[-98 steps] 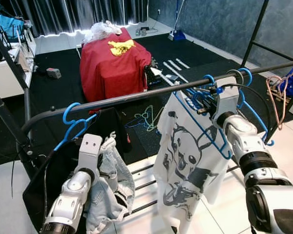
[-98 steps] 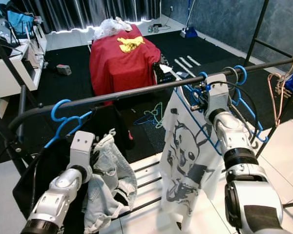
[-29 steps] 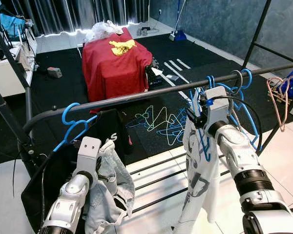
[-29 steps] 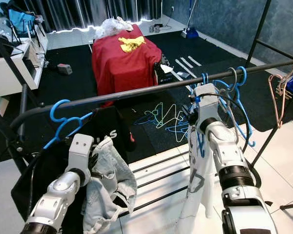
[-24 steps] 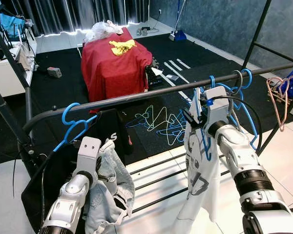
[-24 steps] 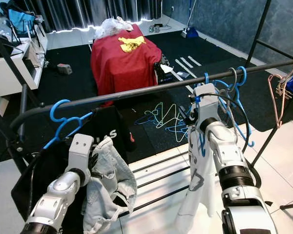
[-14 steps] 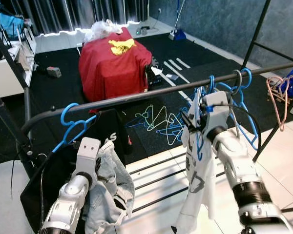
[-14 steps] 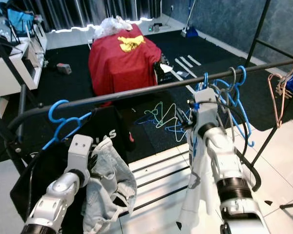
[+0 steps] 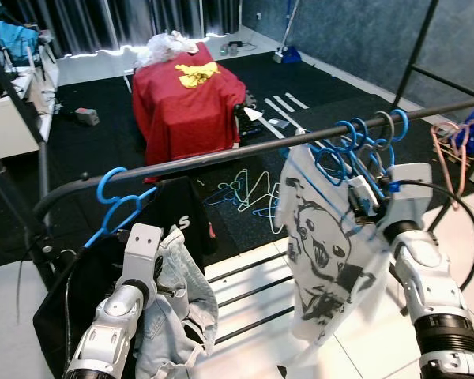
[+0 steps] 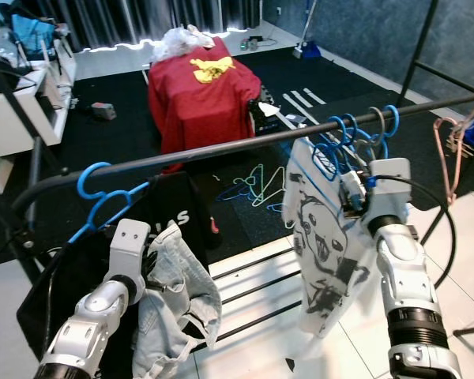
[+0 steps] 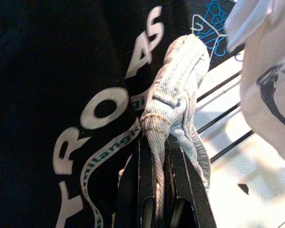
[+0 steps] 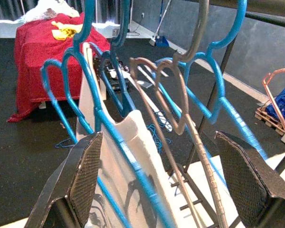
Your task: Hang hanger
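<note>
The blue hanger [image 9: 341,158] with the white shirt [image 9: 325,245] on it is hooked over the black rail [image 9: 245,151], among a bunch of other blue and grey hangers just beside it on the rail's right half. The right pincer [image 12: 164,185] sits just below the rail, close behind those hangers, its two fingers spread wide with hanger frames loose between them, so the hanging looks done on this one. Judged by its thin wire frame, the hanger should be light and fairly stiff but springy, and smooth enough to slide along the rail or swing if nudged; the shirt is soft and limp and will drag the frame to one side. The safest hold would be on the neck just under the hook, not on the cloth. The left pincer [image 11: 154,209], low under the rail's left half, is clamped on a fold of pale denim garment [image 9: 178,300], beside a black shirt [image 11: 61,95] with white lettering that hangs from another blue hanger [image 9: 118,201]. Beyond the rail, more hangers [image 9: 253,189] lie on the dark floor [image 9: 95,150] near a red-covered table [image 9: 186,103].
</note>
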Available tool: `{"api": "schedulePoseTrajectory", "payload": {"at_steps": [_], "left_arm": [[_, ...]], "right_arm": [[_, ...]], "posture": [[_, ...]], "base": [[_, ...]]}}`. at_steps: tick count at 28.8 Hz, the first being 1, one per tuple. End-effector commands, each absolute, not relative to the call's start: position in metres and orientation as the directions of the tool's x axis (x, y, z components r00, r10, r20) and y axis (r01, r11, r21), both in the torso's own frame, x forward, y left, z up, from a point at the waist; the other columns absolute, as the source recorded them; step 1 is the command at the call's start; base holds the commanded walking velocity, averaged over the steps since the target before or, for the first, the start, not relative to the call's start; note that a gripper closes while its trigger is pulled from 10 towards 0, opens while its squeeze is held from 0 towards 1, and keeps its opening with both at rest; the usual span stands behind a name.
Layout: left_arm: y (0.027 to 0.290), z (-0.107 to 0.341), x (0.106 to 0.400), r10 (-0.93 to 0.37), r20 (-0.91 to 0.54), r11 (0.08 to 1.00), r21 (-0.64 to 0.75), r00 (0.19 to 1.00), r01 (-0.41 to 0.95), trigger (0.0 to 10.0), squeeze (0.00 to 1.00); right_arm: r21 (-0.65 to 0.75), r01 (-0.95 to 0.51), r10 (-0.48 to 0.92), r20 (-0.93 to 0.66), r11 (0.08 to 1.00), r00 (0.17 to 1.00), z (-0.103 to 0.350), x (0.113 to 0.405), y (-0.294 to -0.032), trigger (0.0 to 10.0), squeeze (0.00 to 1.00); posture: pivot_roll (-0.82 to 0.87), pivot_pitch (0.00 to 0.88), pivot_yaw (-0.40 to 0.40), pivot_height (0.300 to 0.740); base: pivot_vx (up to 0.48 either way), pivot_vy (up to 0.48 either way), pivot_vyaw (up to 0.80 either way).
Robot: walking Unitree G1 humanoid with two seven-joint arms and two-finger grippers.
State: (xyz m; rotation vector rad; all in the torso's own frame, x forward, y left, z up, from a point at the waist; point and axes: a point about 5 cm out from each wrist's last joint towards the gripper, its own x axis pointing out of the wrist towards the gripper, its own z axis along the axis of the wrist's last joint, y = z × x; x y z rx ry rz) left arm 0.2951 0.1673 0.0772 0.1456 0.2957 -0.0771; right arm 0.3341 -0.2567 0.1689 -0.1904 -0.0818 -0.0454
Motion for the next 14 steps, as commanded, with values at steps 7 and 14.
{"api": "schedulePoseTrajectory", "payload": {"at_steps": [7, 14], "left_arm": [[0.175, 0.078, 0.295, -0.027, -0.294, 0.986, 0.149, 0.955, 0.074, 10.0, 0.0], [0.174, 0.078, 0.297, -0.024, -0.29, 0.986, 0.149, 0.957, 0.07, 10.0, 0.0]], "right_arm": [[-0.202, 0.008, 0.024, 0.153, 0.979, 0.988, 0.182, 0.336, -0.243, 10.0, 0.0], [-0.192, 0.001, 0.03, 0.16, 0.981, 0.987, 0.19, 0.34, -0.247, 10.0, 1.0]], "posture": [[0.01, 0.039, 0.048, 0.74], [0.0, 0.029, 0.042, 0.74]], "base": [[0.0, 0.0, 0.0], [0.0, 0.0, 0.0]]}}
